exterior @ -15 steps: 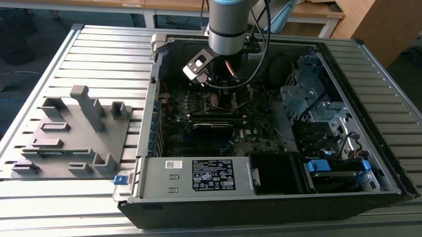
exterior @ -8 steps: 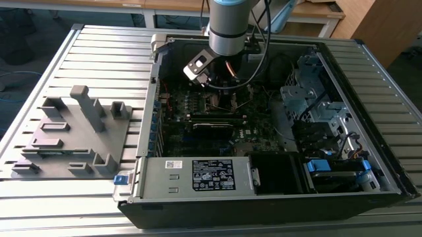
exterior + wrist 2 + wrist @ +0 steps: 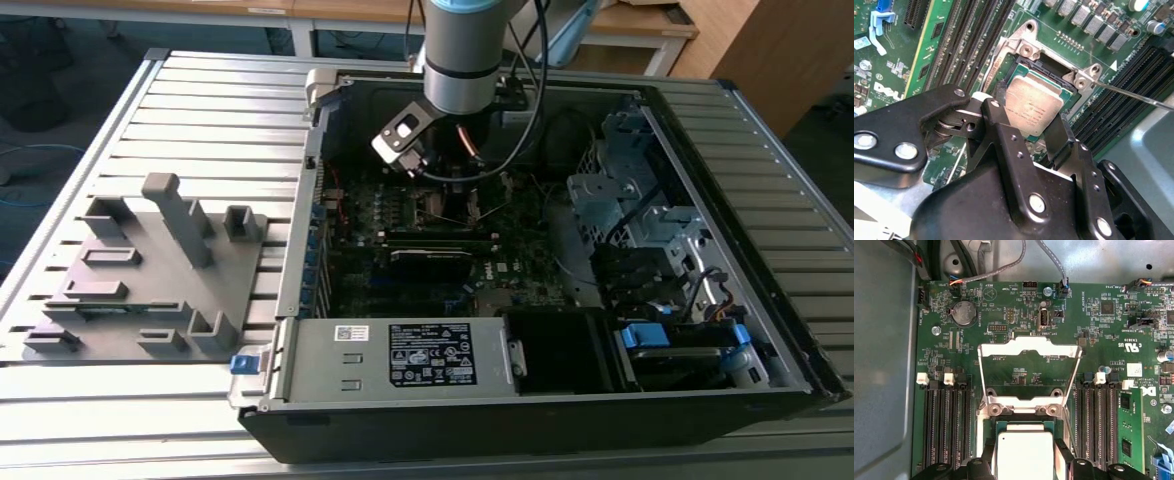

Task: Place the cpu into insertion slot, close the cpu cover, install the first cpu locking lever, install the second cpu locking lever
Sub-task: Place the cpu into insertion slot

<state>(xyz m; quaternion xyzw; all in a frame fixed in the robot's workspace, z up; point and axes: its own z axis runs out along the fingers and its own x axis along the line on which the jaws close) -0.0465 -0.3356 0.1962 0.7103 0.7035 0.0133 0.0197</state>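
A slatted metal table is carrying an open computer case, and a grey fixture plate is lying beside it on the exterior view's left. Inside the case, a grey power supply box is sitting along the near edge, with the green motherboard lying flat beyond it. The arm is reaching straight down into the case over the board.

The gripper is hanging low over the socket area, its black fingers straddling the cpu and pressing on two opposite edges of it (no gap is showing on either side). The cpu is sitting face up within the insertion slot, between the banks of long black memory slots.

The cpu cover is standing open, swung back from the slot and clear of the chip. A thin wire locking lever is sticking out past the slot's corner, unlatched.
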